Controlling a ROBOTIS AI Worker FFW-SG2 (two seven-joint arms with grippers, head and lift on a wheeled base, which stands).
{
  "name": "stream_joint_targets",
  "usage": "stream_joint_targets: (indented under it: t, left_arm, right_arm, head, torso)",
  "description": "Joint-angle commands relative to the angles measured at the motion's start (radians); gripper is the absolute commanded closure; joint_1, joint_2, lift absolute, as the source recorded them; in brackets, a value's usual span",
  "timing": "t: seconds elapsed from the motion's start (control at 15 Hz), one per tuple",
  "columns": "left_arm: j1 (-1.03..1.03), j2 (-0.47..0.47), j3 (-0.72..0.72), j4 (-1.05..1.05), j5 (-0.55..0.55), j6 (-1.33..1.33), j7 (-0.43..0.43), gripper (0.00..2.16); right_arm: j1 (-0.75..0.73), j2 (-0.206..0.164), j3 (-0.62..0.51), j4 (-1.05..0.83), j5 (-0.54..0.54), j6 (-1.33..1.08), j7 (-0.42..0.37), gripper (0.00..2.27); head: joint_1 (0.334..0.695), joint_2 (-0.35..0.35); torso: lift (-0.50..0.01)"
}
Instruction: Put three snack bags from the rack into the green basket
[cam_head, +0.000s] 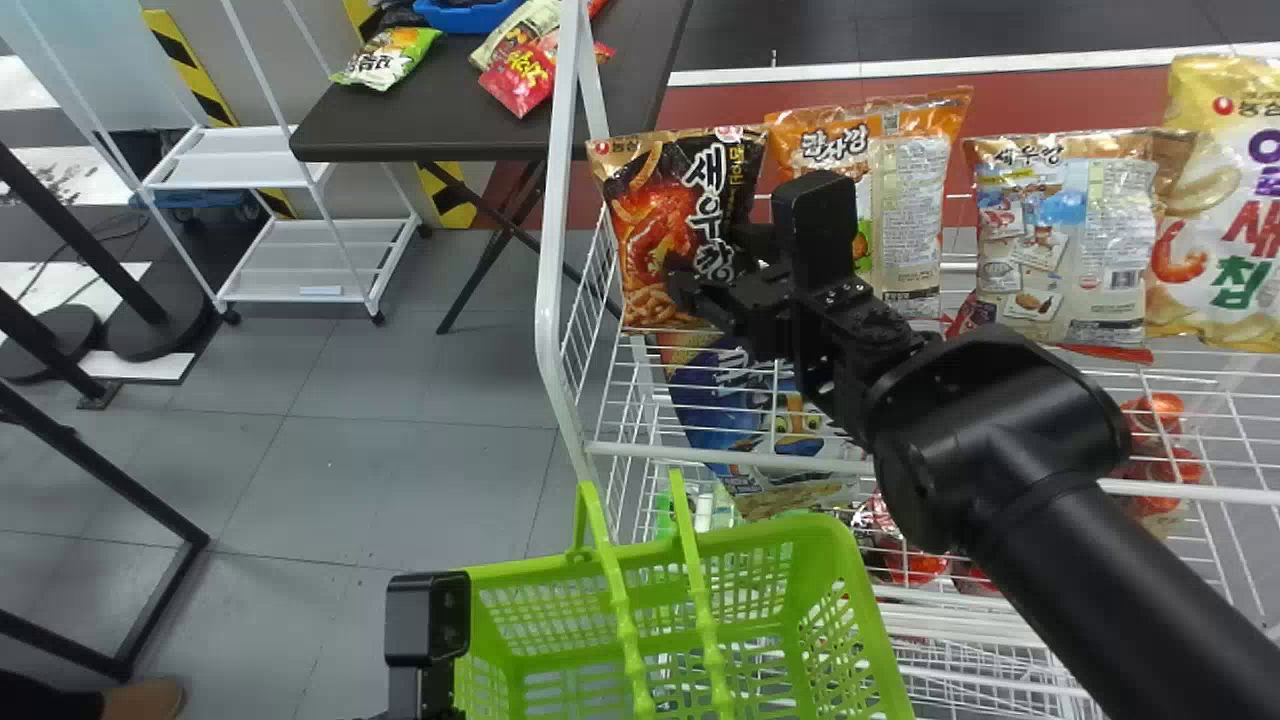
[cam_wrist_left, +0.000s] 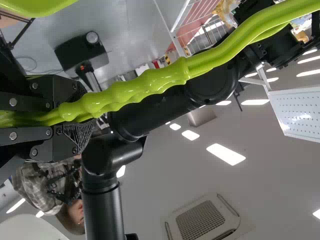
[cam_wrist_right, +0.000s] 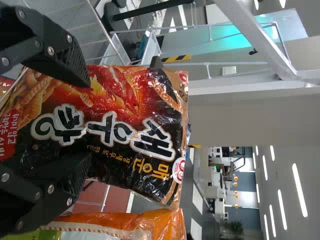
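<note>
In the head view my right gripper (cam_head: 712, 268) is raised before a black and red snack bag (cam_head: 655, 225) at the rack's left end. The right wrist view has that gripper (cam_wrist_right: 84, 124) open, one finger towards each side edge of the upright bag (cam_wrist_right: 135, 120); whether they touch it I cannot tell. More bags, an orange one (cam_head: 910, 200) and a silver-beige one (cam_head: 1065, 235), stand alongside. The green basket (cam_head: 840, 540) hangs low in front, beside my left gripper (cam_head: 428, 620). In the left wrist view this gripper (cam_wrist_left: 75, 116) is shut on the basket's handle (cam_wrist_left: 145, 86).
The rack's white post (cam_head: 552, 250) and wire front rail (cam_head: 720, 455) stand close to the right arm. A blue bag (cam_head: 740, 400) and red packs (cam_head: 1160, 450) lie lower down. A dark table (cam_head: 450, 125) is behind, and a white cart (cam_head: 300, 270) further left.
</note>
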Motion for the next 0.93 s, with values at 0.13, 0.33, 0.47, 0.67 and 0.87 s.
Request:
stream_joint_targets:
  t: [0.13,0.33,0.47,0.67,0.87]
  left_arm:
    - [0.011,-0.003,0.004,-0.016,0.000,0.000,0.000,2.15]
    - [0.013,-0.003,0.009,-0.018,0.000,0.000,0.000,2.15]
    - [0.013,-0.003,0.009,-0.018,0.000,0.000,0.002,2.15]
    - [0.013,-0.003,0.009,-0.018,0.000,0.000,0.005,2.15]
    - [0.008,-0.003,0.010,-0.012,-0.005,-0.003,0.006,2.15]
  right_arm:
    - [0.017,0.001,-0.007,-0.012,0.000,0.067,0.022,2.19]
    - [0.069,0.001,-0.024,-0.120,0.008,0.086,0.022,2.25]
    - [0.115,-0.006,-0.057,-0.200,0.017,0.125,0.022,2.24]
    - [0.190,-0.055,-0.084,-0.331,0.023,0.184,-0.006,2.25]
    - [0.282,-0.129,-0.119,-0.483,0.009,0.178,-0.003,2.25]
  head:
    - [0.695,0.189]
    - [0.695,0.193]
    - [0.695,0.205]
    - [0.695,0.190]
    - [0.695,0.155]
  torso:
    - [0.000]
    - [0.000]
    - [0.000]
    - [0.000]
    - [0.000]
